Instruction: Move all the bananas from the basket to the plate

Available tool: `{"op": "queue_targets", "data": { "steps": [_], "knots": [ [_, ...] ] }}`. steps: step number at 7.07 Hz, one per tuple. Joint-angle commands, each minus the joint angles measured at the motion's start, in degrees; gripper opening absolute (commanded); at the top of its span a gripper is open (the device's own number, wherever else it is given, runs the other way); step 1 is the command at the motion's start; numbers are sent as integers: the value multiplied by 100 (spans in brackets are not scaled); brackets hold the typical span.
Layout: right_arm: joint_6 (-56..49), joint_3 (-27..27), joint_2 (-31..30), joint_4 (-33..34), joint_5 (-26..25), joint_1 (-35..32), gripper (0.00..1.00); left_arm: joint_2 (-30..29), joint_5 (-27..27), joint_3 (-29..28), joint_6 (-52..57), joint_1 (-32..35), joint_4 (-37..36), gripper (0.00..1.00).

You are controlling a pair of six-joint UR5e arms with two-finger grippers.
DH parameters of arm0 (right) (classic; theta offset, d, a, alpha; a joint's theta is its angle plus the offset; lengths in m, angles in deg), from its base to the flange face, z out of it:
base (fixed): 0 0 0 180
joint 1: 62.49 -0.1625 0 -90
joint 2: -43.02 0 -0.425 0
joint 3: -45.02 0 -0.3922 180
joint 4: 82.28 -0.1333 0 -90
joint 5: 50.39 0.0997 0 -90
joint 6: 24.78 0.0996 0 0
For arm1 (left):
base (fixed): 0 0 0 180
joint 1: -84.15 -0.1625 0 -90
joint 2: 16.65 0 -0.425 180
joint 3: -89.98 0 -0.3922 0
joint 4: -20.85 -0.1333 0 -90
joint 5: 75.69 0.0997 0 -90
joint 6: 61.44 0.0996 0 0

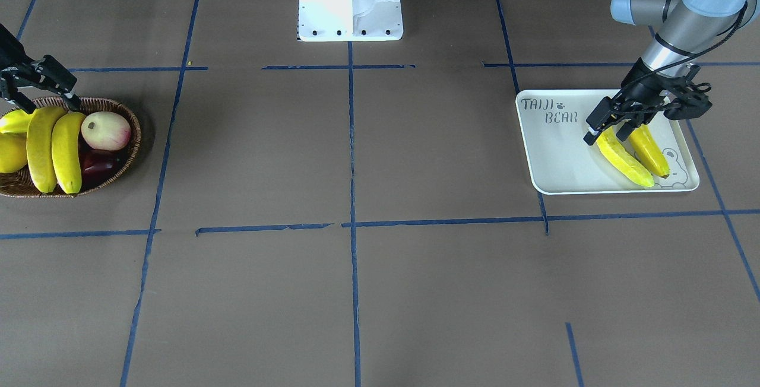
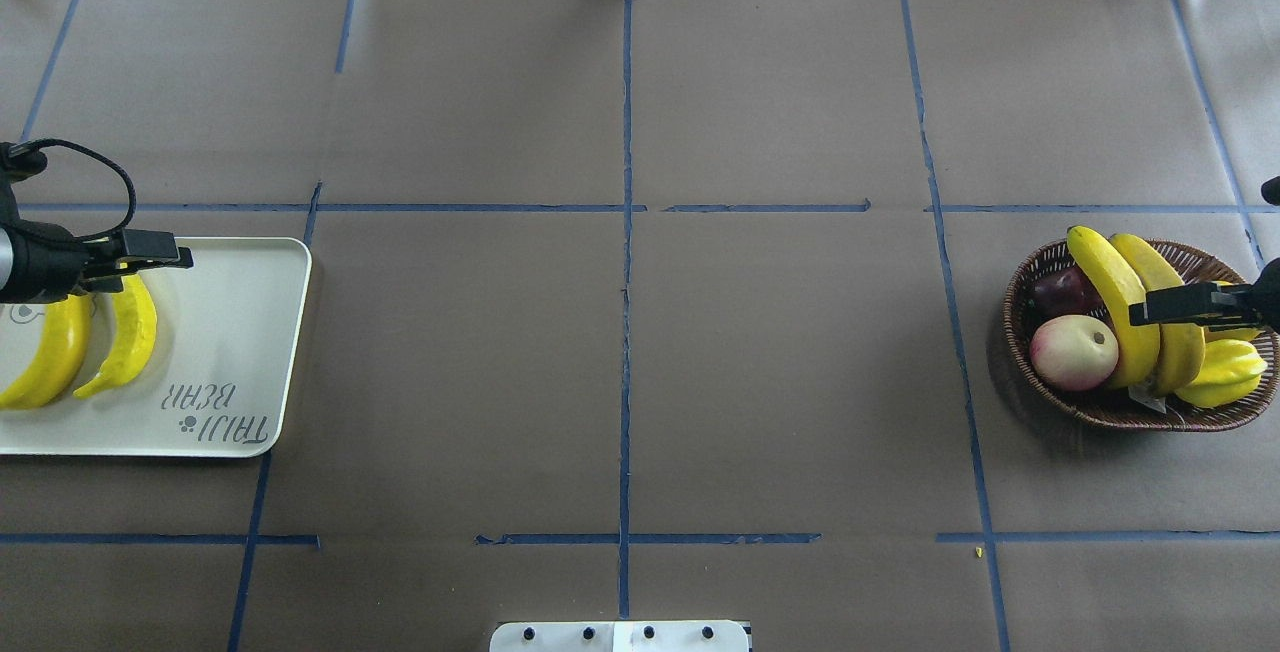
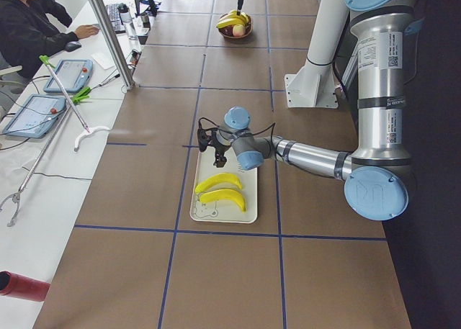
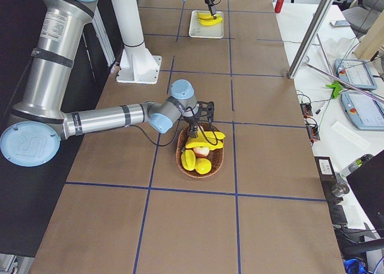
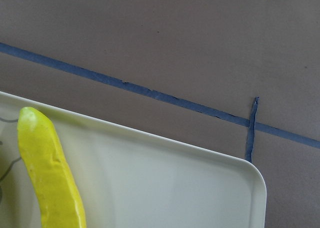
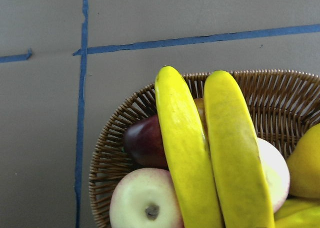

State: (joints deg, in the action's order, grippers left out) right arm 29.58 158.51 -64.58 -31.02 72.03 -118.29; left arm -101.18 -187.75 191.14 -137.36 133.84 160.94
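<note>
Fingers of the right gripper (image 1: 46, 102) are seen spread and held just above the two bananas (image 6: 187, 153) lying in the basket (image 6: 107, 153), at the 3 o'clock end of the surface in the overhead view. Those bananas are laid side by side, long axis from 11 to 5 o'clock there, directly under the fingers, so a closing line set across that axis is judged the thing to get right. Over at 9 o'clock, the left gripper (image 1: 608, 133) is held with fingers apart above the other two bananas (image 1: 623, 161), which are laid flat on the plate (image 1: 564, 155); that arm is well apart from the basket. No fingers are shown in either wrist view, contact cannot be made out, and a peach-like fruit (image 2: 1073, 352) is partly hidden by the nearer banana.
</note>
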Motion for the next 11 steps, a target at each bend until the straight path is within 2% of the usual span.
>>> {"op": "queue_targets", "data": {
  "steps": [1,3,5,6,7,9,10,11],
  "knots": [
    [-599,-107,-183,33,-94,-19,100,-81,-9,18,-115,-3,0,100],
    [-777,-362,-131,68,-331,138,100,-108,-9,18,-371,-29,0,100],
    [-830,-442,-113,69,-341,175,97,-117,-9,-17,-363,-29,0,100],
    [-839,-442,-121,69,-341,166,81,-152,-9,-35,-363,-29,0,100],
    [-874,-485,-95,69,-341,166,70,-169,-9,-61,-363,-29,0,100],
    [-1006,-503,-86,60,-342,113,59,-178,-9,-79,-363,-38,0,100],
    [-1015,-503,-86,60,-341,87,40,-178,-9,-79,-363,-29,0,100],
    [-1024,-495,-95,60,-350,34,13,-178,-9,-79,-371,-29,0,100]
  ]
}}
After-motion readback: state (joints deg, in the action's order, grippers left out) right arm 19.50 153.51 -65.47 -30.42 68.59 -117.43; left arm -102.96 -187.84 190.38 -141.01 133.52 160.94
